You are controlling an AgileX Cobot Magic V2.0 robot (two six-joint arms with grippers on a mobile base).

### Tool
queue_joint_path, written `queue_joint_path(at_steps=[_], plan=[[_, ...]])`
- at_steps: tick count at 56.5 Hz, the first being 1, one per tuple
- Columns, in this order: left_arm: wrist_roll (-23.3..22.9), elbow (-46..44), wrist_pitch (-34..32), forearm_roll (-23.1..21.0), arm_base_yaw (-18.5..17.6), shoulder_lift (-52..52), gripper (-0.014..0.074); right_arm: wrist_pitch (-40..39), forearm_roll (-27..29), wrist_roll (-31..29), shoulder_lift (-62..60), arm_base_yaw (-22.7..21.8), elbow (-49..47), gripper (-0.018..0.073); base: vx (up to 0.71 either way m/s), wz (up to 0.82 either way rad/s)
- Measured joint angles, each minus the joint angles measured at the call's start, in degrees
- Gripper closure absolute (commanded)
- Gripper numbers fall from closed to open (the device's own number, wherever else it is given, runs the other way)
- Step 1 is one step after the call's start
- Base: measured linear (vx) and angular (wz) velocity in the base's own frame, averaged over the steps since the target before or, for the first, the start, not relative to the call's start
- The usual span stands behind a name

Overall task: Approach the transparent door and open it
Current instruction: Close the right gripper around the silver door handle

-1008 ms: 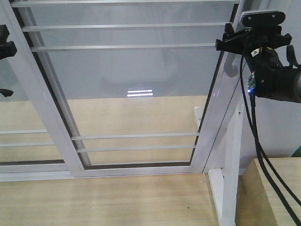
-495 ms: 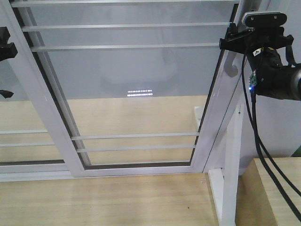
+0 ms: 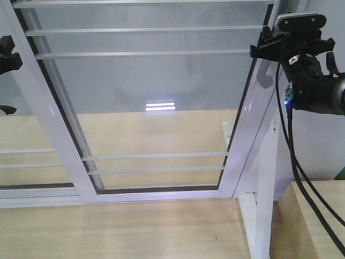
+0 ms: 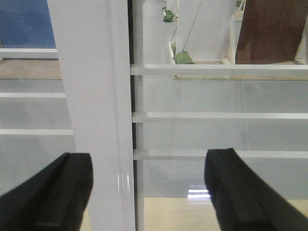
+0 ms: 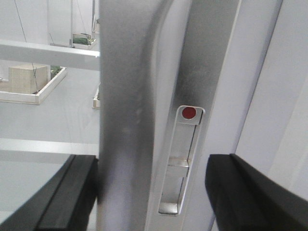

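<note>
Clear glass in a glossy white frame, the transparent door (image 3: 156, 91) fills the centre of the front view, its grey pull handle (image 5: 126, 120) running upright along the right edge. The right gripper (image 5: 153, 192), the nearer one, straddles that handle with fingers apart, not clamped. The left gripper (image 4: 144, 192), fingers likewise apart, faces a white stile (image 4: 91, 96) well to the left.
</note>
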Motion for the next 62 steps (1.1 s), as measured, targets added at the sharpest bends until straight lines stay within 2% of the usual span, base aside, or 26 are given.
queue_joint_path(at_steps=[9, 24, 28, 38, 62], plan=[[0.0, 0.0, 0.3, 0.0, 0.0, 0.0, 0.0011, 0.2, -1.0, 0.0, 0.0, 0.1, 0.0, 0.0218, 0.0, 0.0], [0.0, 0.0, 0.7, 0.0, 0.0, 0.0, 0.0011, 0.5, -1.4, 0.9, 0.1, 0.5, 0.0, 0.0519, 0.0, 0.0], [0.0, 0.0, 0.7, 0.0, 0.0, 0.0, 0.0011, 0.5, -1.3, 1.4, 0.1, 0.5, 0.0, 0.0568, 0.0, 0.0], [0.0, 0.0, 0.7, 0.0, 0.0, 0.0, 0.0011, 0.5, -2.3, 2.7, 0.1, 0.5, 0.0, 0.0571, 0.0, 0.0], [0.0, 0.0, 1.1, 0.0, 0.0, 0.0, 0.0011, 0.5, -11.1, 11.9, 0.2, -0.5, 0.0, 0.0565, 0.0, 0.0]])
